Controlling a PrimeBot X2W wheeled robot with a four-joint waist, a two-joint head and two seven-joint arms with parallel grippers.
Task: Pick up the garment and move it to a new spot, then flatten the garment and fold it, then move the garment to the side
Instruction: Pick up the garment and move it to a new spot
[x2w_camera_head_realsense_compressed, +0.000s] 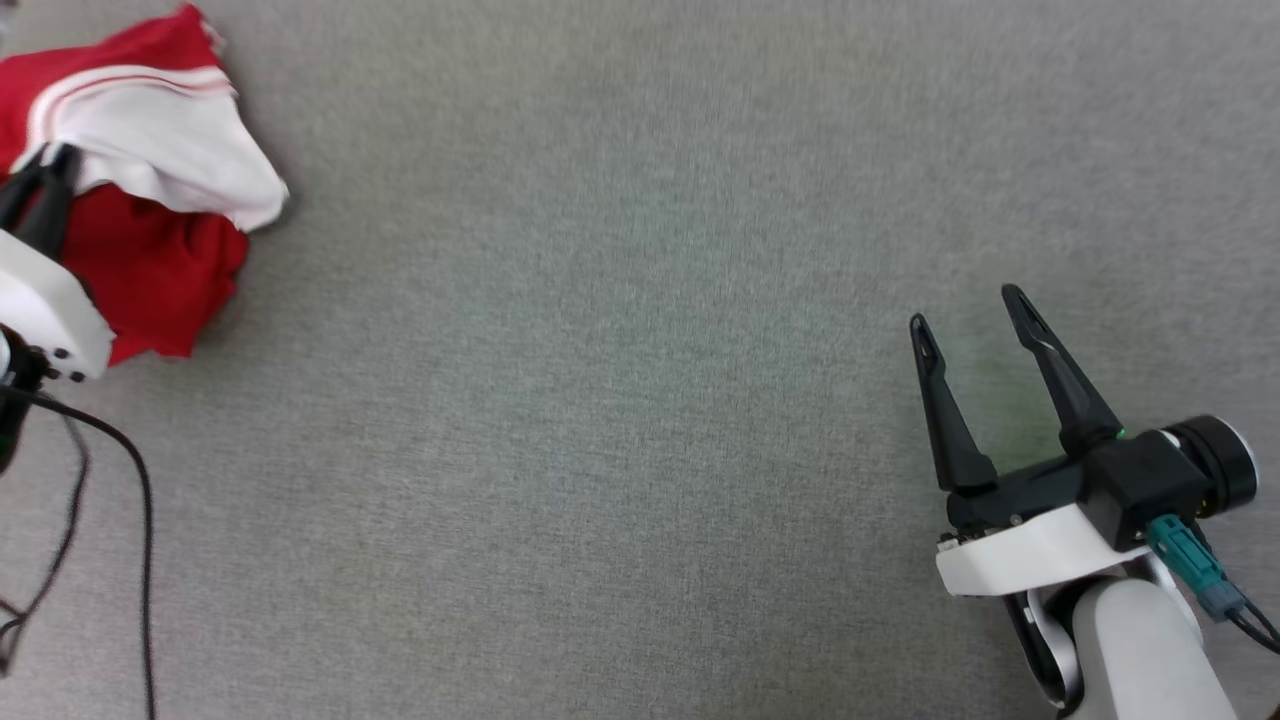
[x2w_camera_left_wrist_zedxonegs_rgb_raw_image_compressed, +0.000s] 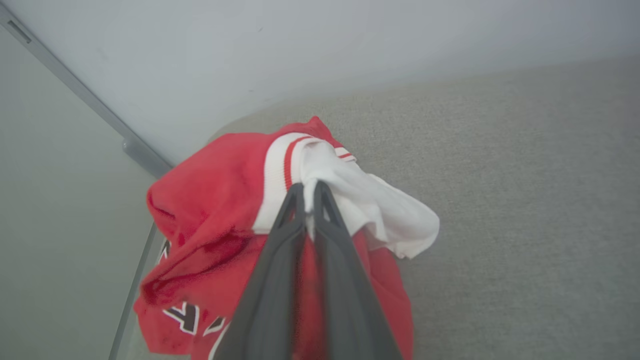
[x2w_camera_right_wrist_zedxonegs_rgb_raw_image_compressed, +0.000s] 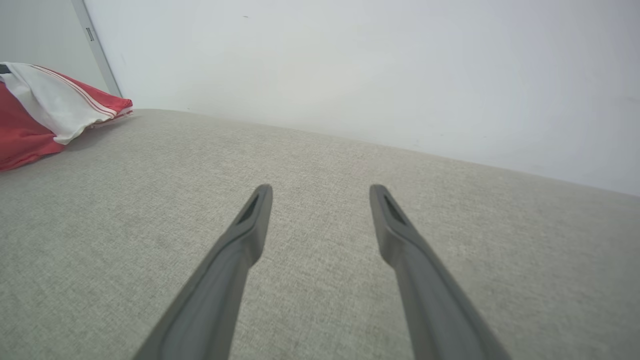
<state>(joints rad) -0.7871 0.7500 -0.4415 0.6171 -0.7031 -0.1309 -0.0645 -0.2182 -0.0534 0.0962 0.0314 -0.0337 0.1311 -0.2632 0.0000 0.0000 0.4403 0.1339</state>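
Red cloth with a white sleeve is what my left claw (x2w_camera_left_wrist_zedxonegs_rgb_raw_image_compressed: 308, 192) has hold of: the two dark fingers are pinched almost together, with a fold of the white sleeve (x2w_camera_left_wrist_zedxonegs_rgb_raw_image_compressed: 370, 205) caught between their tips where the red-and-white striped trim (x2w_camera_left_wrist_zedxonegs_rgb_raw_image_compressed: 280, 165) runs. The garment (x2w_camera_head_realsense_compressed: 150, 260) is a crumpled heap at the far left corner of the counter (x2w_camera_head_realsense_compressed: 640, 400), close under the pale wall (x2w_camera_right_wrist_zedxonegs_rgb_raw_image_compressed: 350, 65) that rises behind the counter. Seen from my left wrist, the heap's red body spills over the counter's left edge, and a bit of black lettering (x2w_camera_left_wrist_zedxonegs_rgb_raw_image_compressed: 185, 315) outlined in white shows low on it (too crumpled to read). I cannot tell whether the heap rests fully on the counter or partly hangs from my grip. My right claw (x2w_camera_head_realsense_compressed: 965, 310) is over the counter's near right part, well apart from the garment, fingers spread wide with nothing between them, only the grey woven counter cloth beneath. A black cable (x2w_camera_head_realsense_compressed: 140, 480) loops down over the counter's near left side, below my left wrist.
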